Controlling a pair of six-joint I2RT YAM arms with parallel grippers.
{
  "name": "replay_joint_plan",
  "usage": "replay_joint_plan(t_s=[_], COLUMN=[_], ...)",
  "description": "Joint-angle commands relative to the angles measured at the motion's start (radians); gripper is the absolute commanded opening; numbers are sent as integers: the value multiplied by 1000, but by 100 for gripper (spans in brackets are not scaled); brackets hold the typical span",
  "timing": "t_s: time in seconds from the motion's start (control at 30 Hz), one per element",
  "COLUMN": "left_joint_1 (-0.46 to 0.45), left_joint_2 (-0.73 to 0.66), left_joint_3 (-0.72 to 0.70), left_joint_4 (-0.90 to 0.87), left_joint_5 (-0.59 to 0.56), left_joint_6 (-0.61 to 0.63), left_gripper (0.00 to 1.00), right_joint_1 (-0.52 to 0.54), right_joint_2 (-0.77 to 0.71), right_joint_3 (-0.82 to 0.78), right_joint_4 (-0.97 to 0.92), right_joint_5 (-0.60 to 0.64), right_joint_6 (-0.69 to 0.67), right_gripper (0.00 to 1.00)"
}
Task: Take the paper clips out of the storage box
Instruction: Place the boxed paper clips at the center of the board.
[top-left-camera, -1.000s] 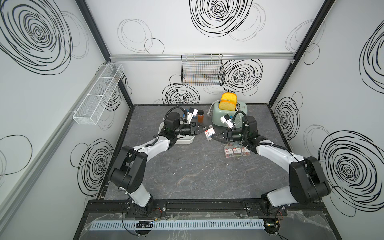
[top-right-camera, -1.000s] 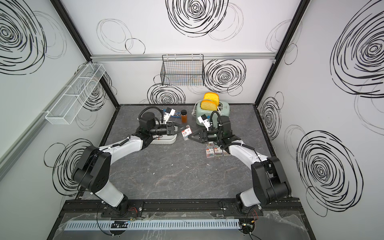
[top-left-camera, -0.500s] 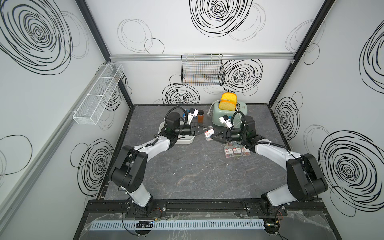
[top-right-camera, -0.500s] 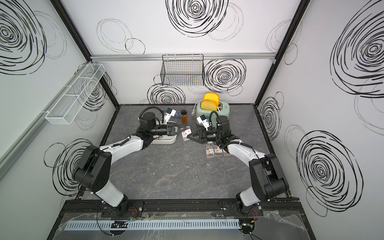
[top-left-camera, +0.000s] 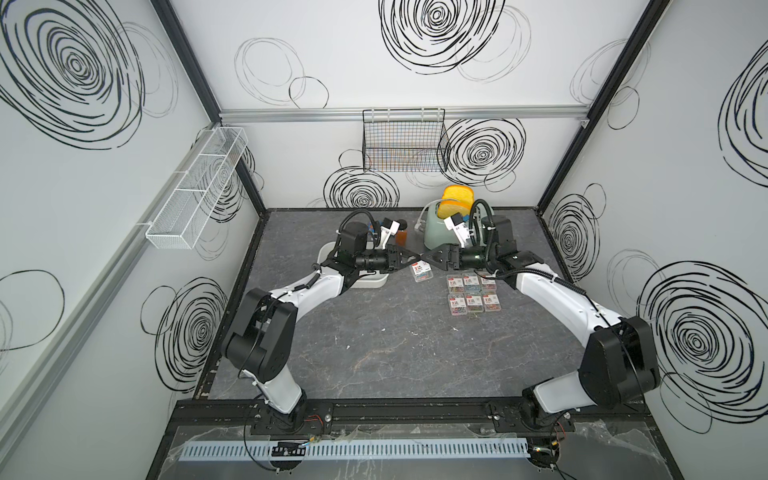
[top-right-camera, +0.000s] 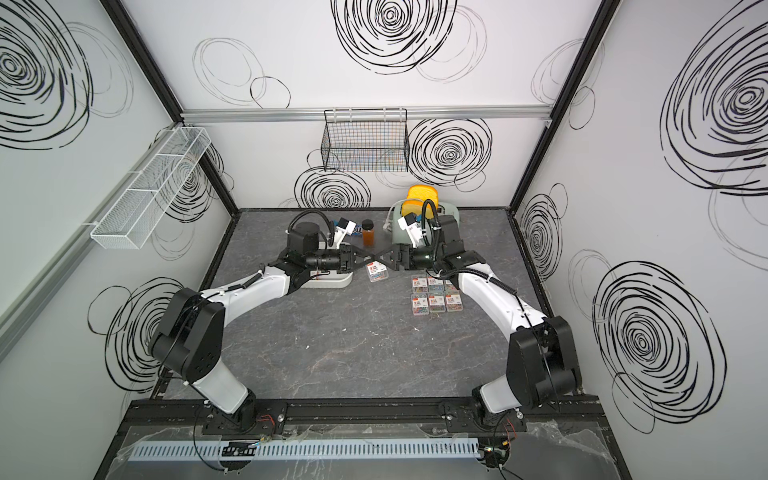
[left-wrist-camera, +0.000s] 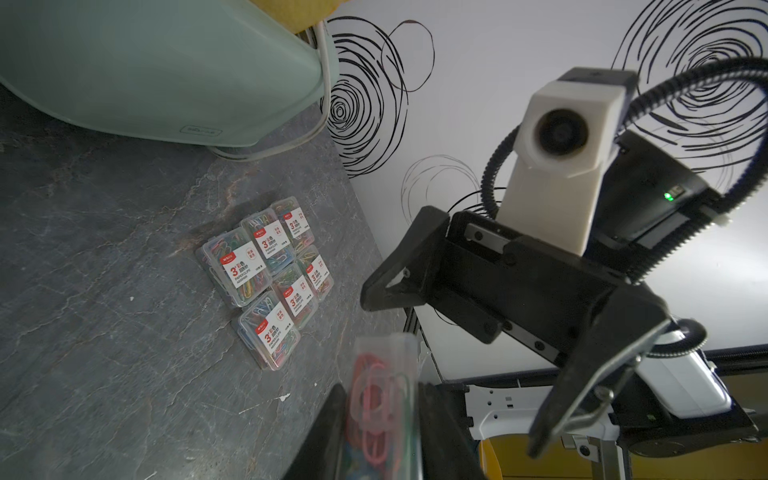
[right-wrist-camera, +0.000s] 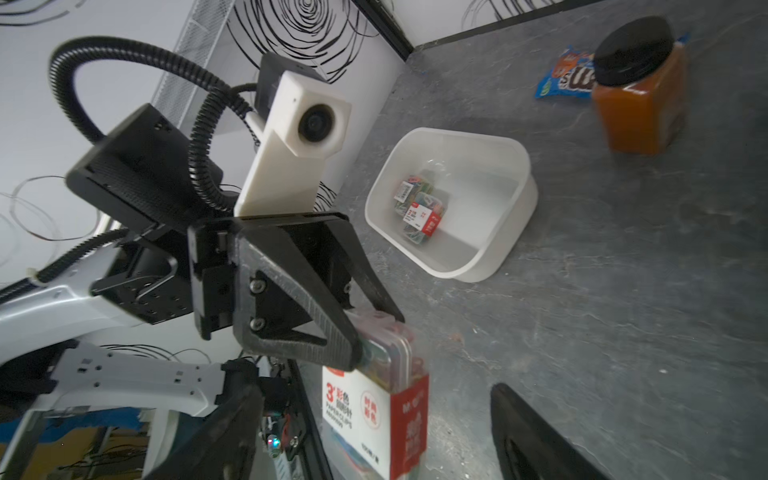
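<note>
Clamped in left fingers (right-wrist-camera: 299, 316), aloft just beside box (right-wrist-camera: 511, 232): one clip case (right-wrist-camera: 374, 399). With right fingers (left-wrist-camera: 399, 274) spread either side, seemingly for handover. Two cases (right-wrist-camera: 417, 208) inside box, six cases (left-wrist-camera: 270, 274) well beyond.

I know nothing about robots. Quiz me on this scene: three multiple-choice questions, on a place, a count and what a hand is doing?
1. Where do the six laid-out cases lie?
A) in the black wire basket
B) on the table beside the right arm
C) on the wall rack

2. How many clip cases lie in the white box?
A) none
B) five
C) two

3. The left hand is:
A) shut on one case
B) open and empty
C) flat on the table

Answers: 1 B, both top views show them there. 2 C, the right wrist view shows two. 3 A, the same view shows the grip.
</note>
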Motion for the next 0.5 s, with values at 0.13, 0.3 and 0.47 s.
replay_joint_plan(t_s=[0.13,0.3,0.47], left_joint_1=[-43,-53,-63], left_joint_2=[23,26,28], left_joint_3=[56,64,60], left_joint_4=[-9,-28,-33], left_joint_5=[-84,-100,-109], left_joint_6=[-37,-35,-37], left_gripper=[11,11,12], right_joint_1=[132,174,192], right_joint_2=[-15,-23,-26], right_joint_3=[19,13,2], right_joint_4=[-139,-140,-150], right_joint_5=[366,457,487], right_joint_6=[-180,-193,-205], right_gripper=[90,89,84])
